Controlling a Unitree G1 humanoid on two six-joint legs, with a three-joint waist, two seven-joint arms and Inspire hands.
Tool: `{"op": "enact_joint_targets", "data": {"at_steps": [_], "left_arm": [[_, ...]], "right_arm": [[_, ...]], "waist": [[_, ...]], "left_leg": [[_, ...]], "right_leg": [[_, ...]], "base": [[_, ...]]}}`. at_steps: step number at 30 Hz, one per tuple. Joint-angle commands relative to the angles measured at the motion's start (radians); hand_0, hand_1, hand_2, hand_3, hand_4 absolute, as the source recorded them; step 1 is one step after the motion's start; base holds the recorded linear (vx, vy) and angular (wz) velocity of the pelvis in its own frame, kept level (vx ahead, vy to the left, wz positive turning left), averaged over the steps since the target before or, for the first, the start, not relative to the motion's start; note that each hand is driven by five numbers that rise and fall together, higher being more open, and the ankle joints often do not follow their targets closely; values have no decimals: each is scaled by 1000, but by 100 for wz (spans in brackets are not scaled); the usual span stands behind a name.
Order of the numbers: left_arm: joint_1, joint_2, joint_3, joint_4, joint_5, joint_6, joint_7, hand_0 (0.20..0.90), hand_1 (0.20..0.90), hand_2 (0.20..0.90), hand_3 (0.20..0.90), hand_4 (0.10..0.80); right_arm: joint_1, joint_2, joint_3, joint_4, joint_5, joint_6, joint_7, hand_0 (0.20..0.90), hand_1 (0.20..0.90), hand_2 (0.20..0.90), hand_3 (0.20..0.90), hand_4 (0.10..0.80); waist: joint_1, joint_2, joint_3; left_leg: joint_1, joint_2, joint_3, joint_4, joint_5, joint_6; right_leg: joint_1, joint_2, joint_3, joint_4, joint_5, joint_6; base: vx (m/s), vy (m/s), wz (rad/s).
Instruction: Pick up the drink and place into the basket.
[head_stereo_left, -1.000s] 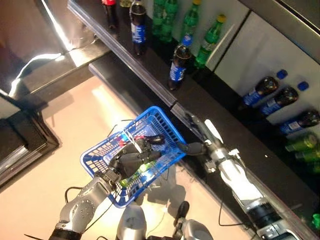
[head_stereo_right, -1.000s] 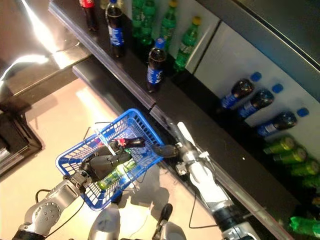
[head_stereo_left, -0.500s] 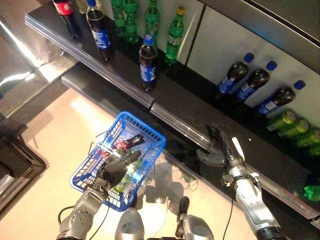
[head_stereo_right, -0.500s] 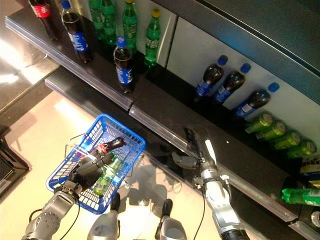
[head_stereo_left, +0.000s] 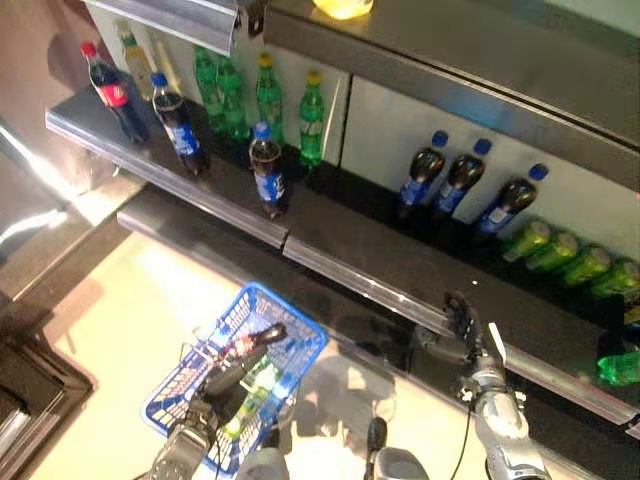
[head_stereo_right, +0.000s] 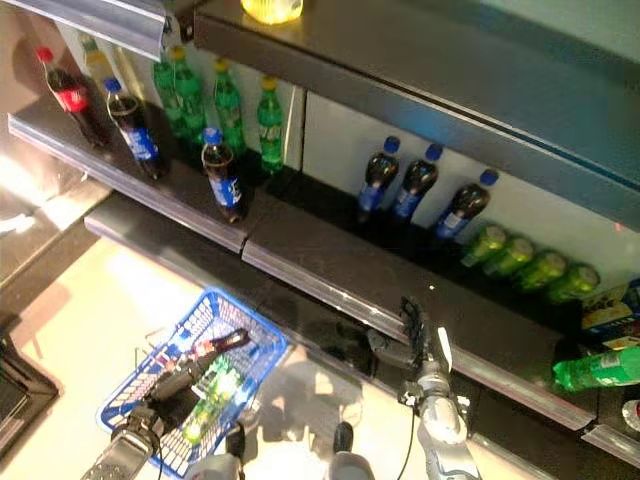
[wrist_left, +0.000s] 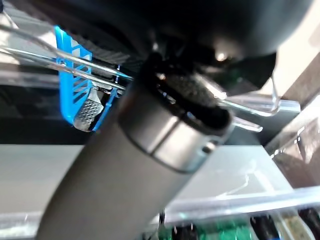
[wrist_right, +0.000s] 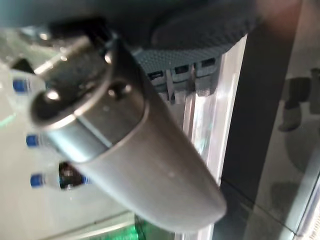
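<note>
Shelves (head_stereo_left: 330, 240) held upright bottles; left hand (head_stereo_left: 232, 378) gripped the blue basket (head_stereo_left: 300, 335) handle, right hand (head_stereo_left: 462, 320) hung spread.

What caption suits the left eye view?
Left hand holds a blue basket of bottles; right hand open near the shelf.

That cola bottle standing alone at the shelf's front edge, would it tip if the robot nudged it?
Probably: the cola bottle is tall, narrow and upright. Once down, its round body would likely roll. It looks full, so fairly heavy.
</note>
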Motion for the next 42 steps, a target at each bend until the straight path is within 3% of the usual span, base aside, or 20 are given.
{"op": "enact_joint_targets", "data": {"at_steps": [1, 10, 21, 23, 25, 29, 36, 42], "left_arm": [[-113, -4, 62, -111, -42, -212, -174, 300, 300, 300, 200, 100], [-162, 2, 38, 129, 38, -213, -156, 300, 300, 300, 200, 100], [-177, -11, 10, 194, 42, -230, -179, 300, 300, 300, 200, 100], [-186, -11, 4, 195, 32, -232, -178, 300, 300, 300, 200, 100], [-186, -15, 1, 174, 23, -230, -161, 300, 300, 300, 200, 100], [-175, -25, -1, 140, 22, -235, -136, 300, 300, 300, 200, 100], [-158, -39, -13, 98, 19, -245, -134, 300, 300, 300, 200, 100], [-142, -31, -28, 64, 9, -236, -130, 300, 300, 300, 200, 100]], "right_arm": [[77, -105, -37, 125, 50, -17, -23, 900, 900, 900, 900, 800], [53, -95, -51, 297, 83, -55, 2, 900, 900, 900, 900, 800], [42, -97, -42, 358, 66, -84, -30, 900, 900, 900, 900, 800], [44, -100, -45, 368, 20, -118, -95, 900, 900, 900, 900, 800], [57, -116, -43, 276, -95, -151, -240, 900, 900, 900, 900, 800], [84, -131, -11, 13, -176, -122, -325, 900, 900, 900, 900, 800], [80, -141, 15, -173, -219, -184, -310, 900, 900, 900, 900, 800], [86, -181, 43, -305, -224, -182, -291, 900, 900, 900, 900, 800]], "waist": [[5, 78, -147], [-16, 83, -146], [-45, 85, -140], [-49, 86, -137], [-57, 85, -131], [-75, 82, -119], [-76, 77, -117], [-72, 78, -120]], "left_leg": [[33, -3, -20, -1, -100, 20], [48, 6, 3, -1, -100, 22], [51, 8, 29, -1, -103, 20], [49, 6, 31, -1, -102, 22], [50, 2, 27, -1, -104, 25], [52, -3, 26, -1, -106, 31], [46, -7, 28, -1, -111, 36], [45, -5, 26, -1, -112, 37]], "right_leg": [[13, -34, 3, 16, -26, 56], [14, -21, 28, 34, -40, 49], [5, -7, 67, 17, -35, 37], [1, -7, 70, 20, -34, 37], [-2, -7, 76, 20, -30, 38], [-6, -9, 98, 21, -24, 41], [-15, -13, 107, 17, -22, 49], [-18, -14, 106, 25, -31, 51]], "base": [[58, -3, -13], [60, -31, -5], [21, -11, -8], [-14, 27, -6], [-18, 40, -15], [-18, 37, -21], [-21, 17, -16], [0, 0, 0]]}}
